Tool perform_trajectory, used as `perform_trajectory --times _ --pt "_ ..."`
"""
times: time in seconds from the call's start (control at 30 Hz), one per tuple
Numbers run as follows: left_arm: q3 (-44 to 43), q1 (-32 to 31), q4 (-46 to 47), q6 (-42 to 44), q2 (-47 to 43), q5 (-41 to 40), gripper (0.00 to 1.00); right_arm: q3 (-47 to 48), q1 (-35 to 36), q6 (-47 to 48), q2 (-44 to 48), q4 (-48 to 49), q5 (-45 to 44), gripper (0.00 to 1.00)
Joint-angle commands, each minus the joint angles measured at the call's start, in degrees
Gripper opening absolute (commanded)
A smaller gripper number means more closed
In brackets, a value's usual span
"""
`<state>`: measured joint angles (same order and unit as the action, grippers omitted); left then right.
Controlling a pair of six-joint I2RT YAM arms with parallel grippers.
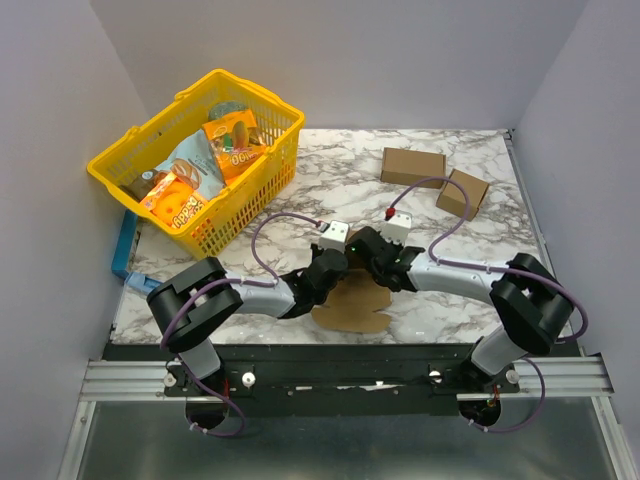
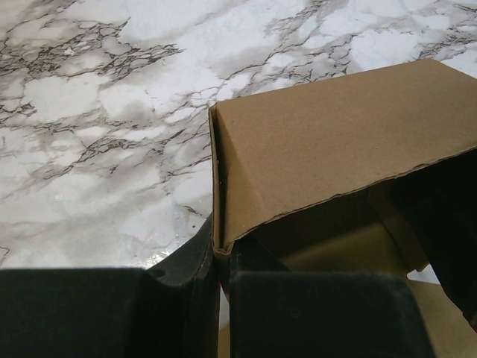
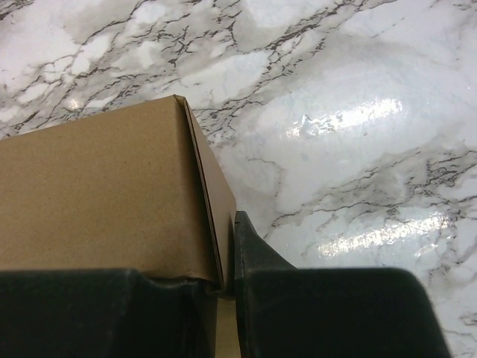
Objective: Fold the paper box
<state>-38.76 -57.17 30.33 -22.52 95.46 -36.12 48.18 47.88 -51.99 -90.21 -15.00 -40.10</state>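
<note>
On the far left of the table sits a yellow basket full of snack bags. It is well away from the work.

Next comes the left gripper. It reaches in toward the middle of the table. Its two fingers are pinched tight on the paper box. A thin brown wall of the box stands up between them, right at a corner. From that corner the wall runs off to the right, away from this gripper.

The paper box is in the middle, right between the two grippers. Part of it stands up like a wall. A flat brown part with a round edge lies on the table toward the front. The arms hide most of the top.

Then comes the right gripper. It is pinched on a corner of the box too, with the brown wall squeezed between its fingers. Here the wall runs off to the left.

So I think the long side of the box goes from one gripper to the other, left to right. Both arms look just as near. The next fold will likely need both to move together, so the wall does not twist.

Far to the right and back sit a long brown box and a square brown box, well apart from the grippers.
</note>
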Motion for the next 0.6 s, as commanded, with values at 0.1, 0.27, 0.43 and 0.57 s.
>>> perform_trajectory --times 0.1,0.27,0.43,0.57 --pt "1.9 0.3 -4.1 1.4 -2.3 -4.7 0.00 0.4 -4.7 -9.8 -4.4 -19.2 -12.7 0.01" --pt "1.8 0.5 -4.1 1.6 -2.3 -4.8 0.00 2.4 -4.7 -16.3 -6.9 -28.4 -14.5 0.01" --pt "1.9 0.9 -4.3 1.7 -2.9 -4.2 0.00 3.2 -4.8 -18.6 -8.0 -30.6 -13.8 0.01" --pt "2.4 1.6 -4.0 1.8 -3.3 -3.4 0.00 2.8 -4.8 -19.9 -7.5 -31.5 -13.4 0.01"
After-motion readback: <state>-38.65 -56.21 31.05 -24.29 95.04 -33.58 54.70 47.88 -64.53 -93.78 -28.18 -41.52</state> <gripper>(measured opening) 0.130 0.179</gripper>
